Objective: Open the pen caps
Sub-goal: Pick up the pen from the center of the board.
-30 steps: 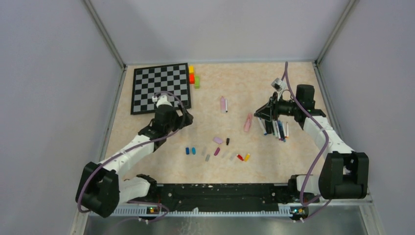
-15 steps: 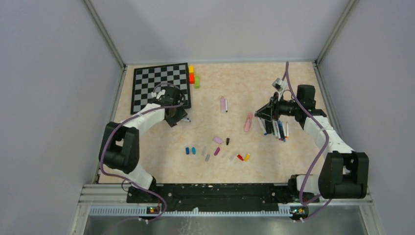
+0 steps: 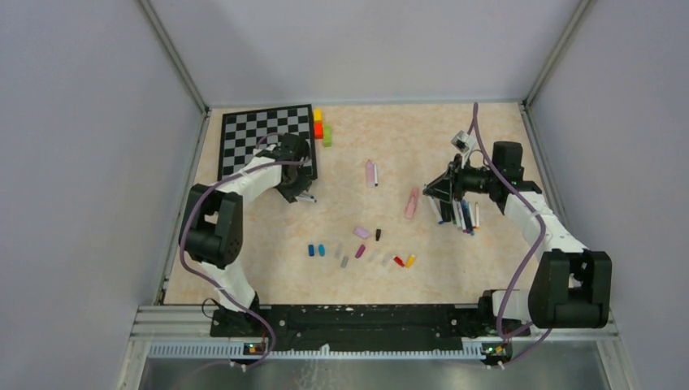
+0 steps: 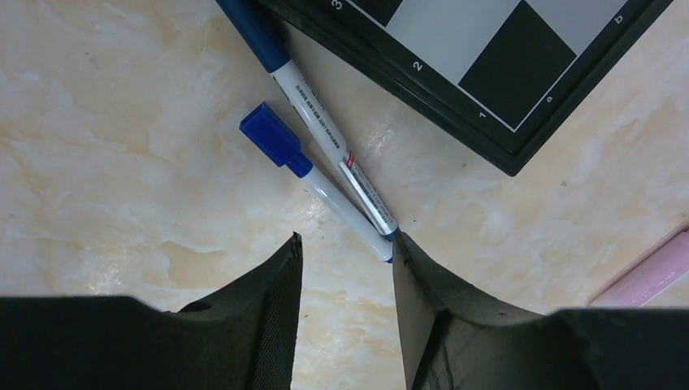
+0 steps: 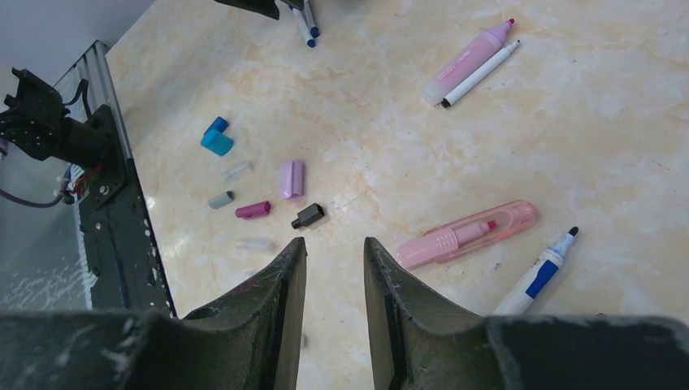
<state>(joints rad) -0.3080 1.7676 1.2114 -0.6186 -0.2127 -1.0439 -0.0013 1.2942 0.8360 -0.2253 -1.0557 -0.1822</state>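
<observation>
Two pens with their caps on lie on the tabletop just beside the corner of the chessboard. The longer pen runs along the board's edge. The shorter pen carries a bright blue cap, and the two meet at their tail ends. Our left gripper hangs low over those tails with its jaws apart and nothing between them; the tails sit right by one fingertip. Our right gripper is near the far right cluster of pens. Its jaws are narrowly parted and empty, and they look out over a pink highlighter and a scatter of loose caps.

We judge the task well along, since many caps already lie off. The step in hand is picking up one of the capped pair. Next we should settle the left jaws around a single barrel rather than both, lift it clear of the board, and bring the right gripper over to pull the cap.
</observation>
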